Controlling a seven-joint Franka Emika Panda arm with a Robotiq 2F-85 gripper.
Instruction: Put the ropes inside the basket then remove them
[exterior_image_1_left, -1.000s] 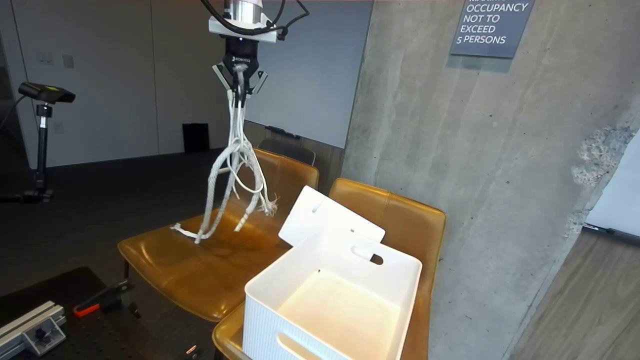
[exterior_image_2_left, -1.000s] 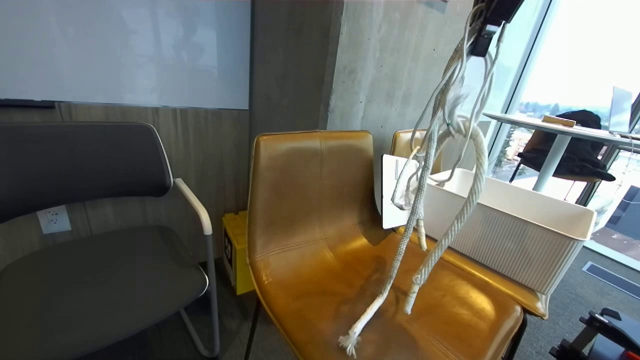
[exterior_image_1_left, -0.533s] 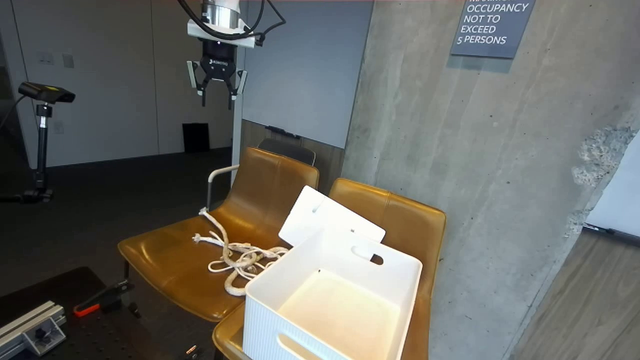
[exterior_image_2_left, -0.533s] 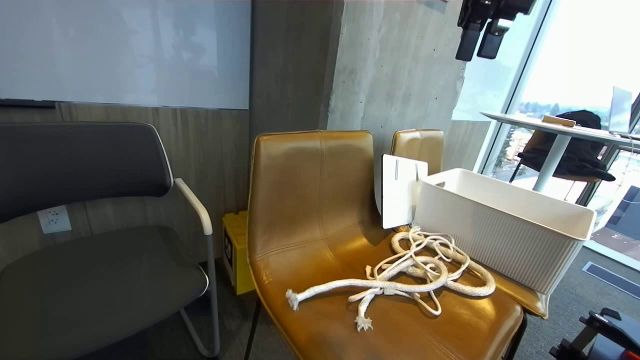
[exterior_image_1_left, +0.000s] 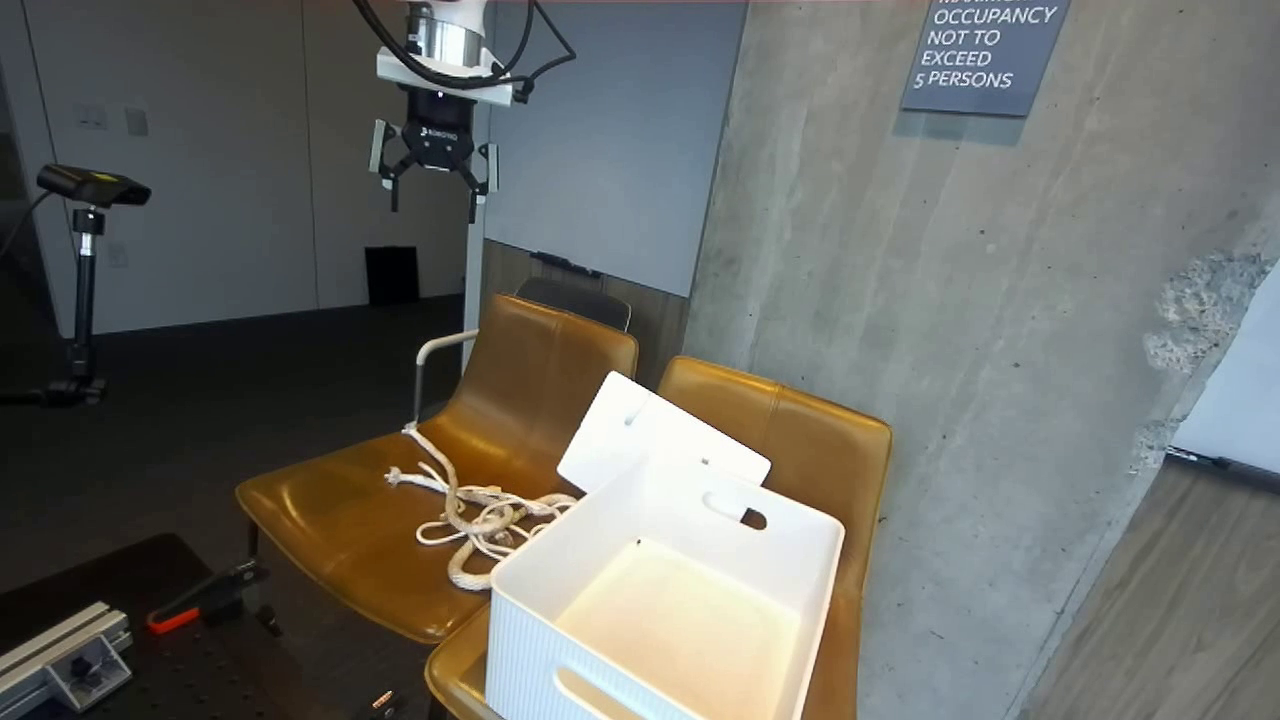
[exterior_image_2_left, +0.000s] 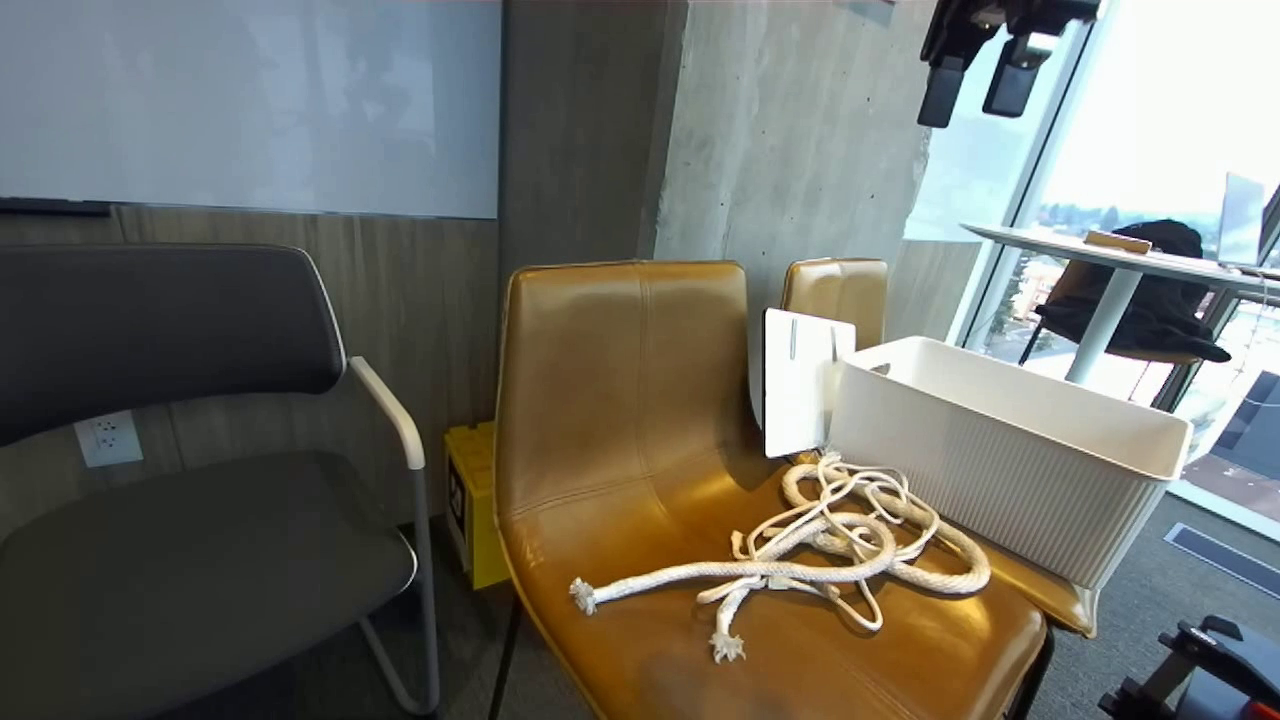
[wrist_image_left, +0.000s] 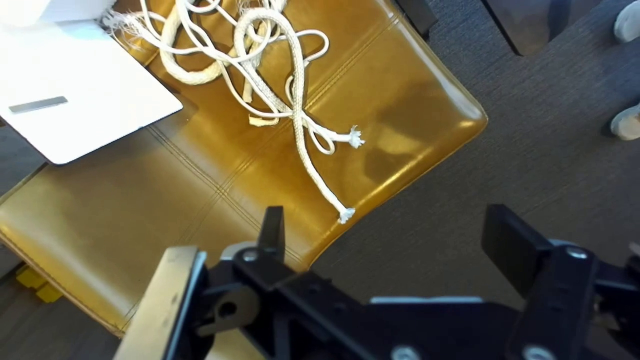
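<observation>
A loose tangle of white ropes (exterior_image_2_left: 820, 574), thick and thin with frayed ends, lies on the seat of a tan leather chair (exterior_image_2_left: 620, 390). The white ribbed basket (exterior_image_1_left: 540, 650) stands beside it on another tan chair; its floor is bare in an exterior view. High above the ropes, my gripper (exterior_image_1_left: 433, 213) is wide open and apart from everything. In the wrist view the gripper (wrist_image_left: 385, 209) spans the chair's edge and dark floor, with nothing between its fingers. The ropes (wrist_image_left: 299, 100) show there up and to the left, and one frayed end points toward the gripper.
A white panel (exterior_image_1_left: 660, 430) leans behind the basket against the tan chairs. A grey chair with a pale armrest (exterior_image_2_left: 385, 410) stands beside the rope chair. A concrete column (exterior_image_1_left: 800, 250) rises behind. A camera on a stand (exterior_image_1_left: 90, 185) is at the side.
One second ago the ropes hung from my gripper. The jaws have opened and the ropes have dropped onto the chair seat. The gripper has shifted sideways and spread wide open since.
</observation>
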